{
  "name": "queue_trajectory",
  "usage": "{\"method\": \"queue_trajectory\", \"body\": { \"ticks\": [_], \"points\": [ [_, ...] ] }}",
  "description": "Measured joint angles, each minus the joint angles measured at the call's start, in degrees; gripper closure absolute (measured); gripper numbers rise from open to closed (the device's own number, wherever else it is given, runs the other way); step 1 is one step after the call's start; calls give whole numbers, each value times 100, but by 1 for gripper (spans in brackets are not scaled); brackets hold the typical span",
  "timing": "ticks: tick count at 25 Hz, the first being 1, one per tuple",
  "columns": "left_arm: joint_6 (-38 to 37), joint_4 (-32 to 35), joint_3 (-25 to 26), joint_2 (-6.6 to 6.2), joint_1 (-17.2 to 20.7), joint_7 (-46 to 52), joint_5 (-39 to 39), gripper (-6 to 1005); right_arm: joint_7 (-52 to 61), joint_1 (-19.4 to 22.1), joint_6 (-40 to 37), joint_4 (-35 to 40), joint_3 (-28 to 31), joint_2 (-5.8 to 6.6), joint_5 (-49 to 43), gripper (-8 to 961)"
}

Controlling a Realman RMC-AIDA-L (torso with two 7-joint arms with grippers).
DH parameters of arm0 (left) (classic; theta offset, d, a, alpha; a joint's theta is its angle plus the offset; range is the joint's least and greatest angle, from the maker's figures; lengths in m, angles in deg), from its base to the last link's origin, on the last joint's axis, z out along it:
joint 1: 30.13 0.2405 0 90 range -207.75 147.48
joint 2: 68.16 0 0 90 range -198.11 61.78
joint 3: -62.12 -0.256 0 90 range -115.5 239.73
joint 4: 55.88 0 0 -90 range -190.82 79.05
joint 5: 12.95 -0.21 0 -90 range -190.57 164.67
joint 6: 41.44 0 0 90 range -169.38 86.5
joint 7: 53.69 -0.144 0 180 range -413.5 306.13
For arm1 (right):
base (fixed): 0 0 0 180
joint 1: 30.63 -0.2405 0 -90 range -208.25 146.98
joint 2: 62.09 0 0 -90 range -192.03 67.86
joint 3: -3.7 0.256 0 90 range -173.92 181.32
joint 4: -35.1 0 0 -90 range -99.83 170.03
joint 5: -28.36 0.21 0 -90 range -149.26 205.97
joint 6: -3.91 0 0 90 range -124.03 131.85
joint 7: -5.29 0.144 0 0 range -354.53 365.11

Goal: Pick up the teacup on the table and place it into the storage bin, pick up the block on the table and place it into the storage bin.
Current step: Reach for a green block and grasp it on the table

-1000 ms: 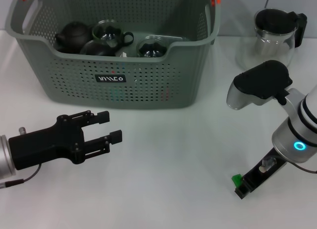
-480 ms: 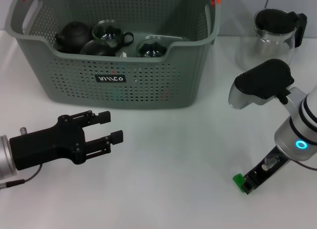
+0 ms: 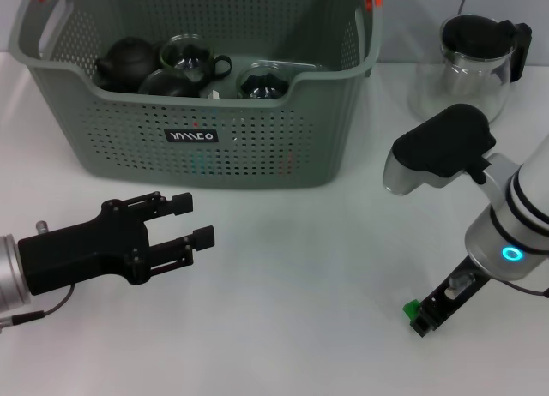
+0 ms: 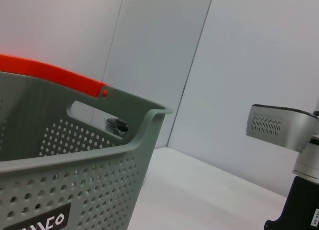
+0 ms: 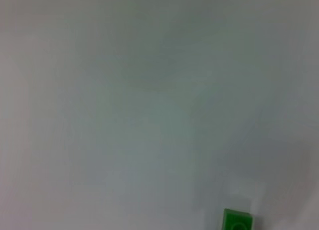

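A small green block (image 3: 412, 309) lies on the white table (image 3: 292, 267) at the front right; the right wrist view shows the block (image 5: 237, 222) low at its edge. My right gripper (image 3: 419, 320) points down with its tip right at the block. The grey-green storage bin (image 3: 197, 139) stands at the back left and holds a dark teapot (image 3: 126, 60) and glass teacups (image 3: 190, 57). No teacup shows on the table. My left gripper (image 3: 196, 219) hovers open and empty in front of the bin.
A glass pitcher (image 3: 476, 57) with a black lid stands at the back right, behind my right arm. In the left wrist view the bin's wall (image 4: 75, 155) is close, with the right arm (image 4: 284, 130) farther off.
My right arm has leaned slightly to the left above the block. The block, the left gripper and the bin's contents have stayed in place.
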Motion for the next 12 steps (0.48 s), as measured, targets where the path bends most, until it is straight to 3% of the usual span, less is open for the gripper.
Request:
{"method": "queue_trajectory", "body": {
  "ticks": [5, 12],
  "points": [
    [-4, 1, 0, 5, 3, 0, 0, 329, 35, -16, 60, -8, -134, -9, -16, 601],
    [-24, 3, 0, 10, 18, 0, 0, 328, 119, -21, 89, 53, -308, -11, -38, 702]
  ]
}}
